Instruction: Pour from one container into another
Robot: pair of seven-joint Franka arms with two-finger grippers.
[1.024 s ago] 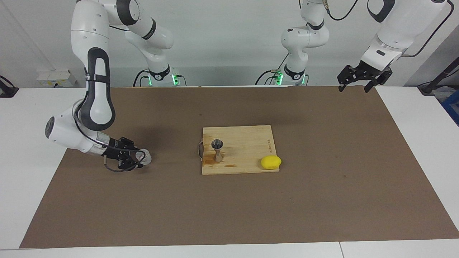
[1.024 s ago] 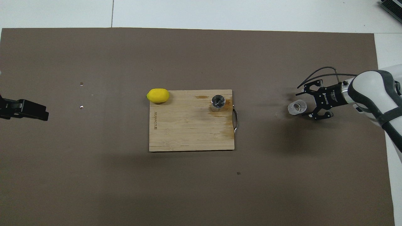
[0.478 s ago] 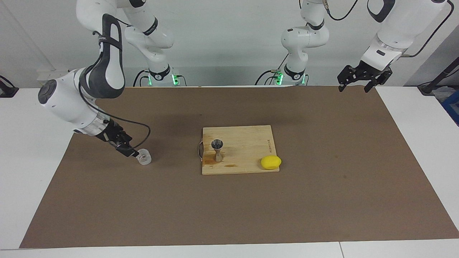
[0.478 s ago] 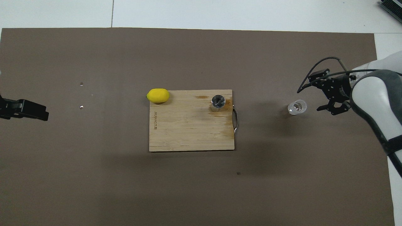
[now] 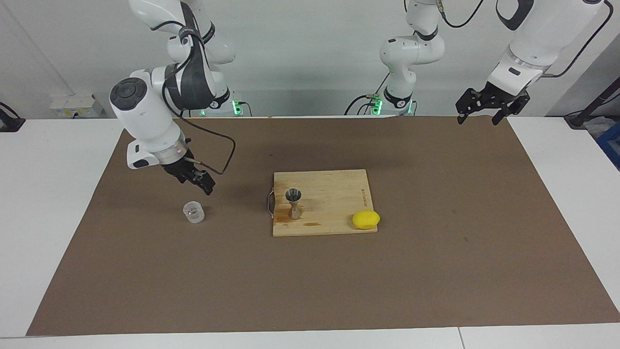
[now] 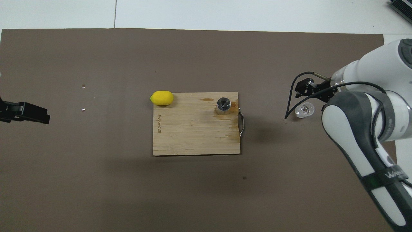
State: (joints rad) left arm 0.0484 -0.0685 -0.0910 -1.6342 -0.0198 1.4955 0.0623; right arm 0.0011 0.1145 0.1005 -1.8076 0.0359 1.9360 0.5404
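Okay, clock directions below are read on the overhead view. The clear cup [image 5: 194,212] [image 6: 304,110] stands upright on the brown mat [image 5: 436,266] [image 6: 96,177] at 3 o'clock of the cutting board [image 5: 334,194] [image 6: 193,135], well apart from it, toward the right arm's end of the table. Nothing is touching it.

The right gripper [image 5: 207,188] [image 6: 301,90] hangs in the air over the mat at about 12 o'clock of the cup, close to it but clear of it, and holds nothing. I cannot tell if its claw is spread or pressed together.

The steel jigger [image 5: 293,203] [image 6: 223,105] stands upright on the board at the board's 2 o'clock corner, near the metal handle [image 5: 270,203] [image 6: 241,121]. There are brownish stains on the wood around its foot.

A lemon [image 5: 365,219] [image 6: 162,98] sits at 9 o'clock of the jigger, on the board's corner and overhanging its edge.

The left gripper [image 5: 477,120] [image 6: 32,112] waits raised at 9 o'clock of the board, over the mat's edge at the left arm's end. Its claw is spread and empty.
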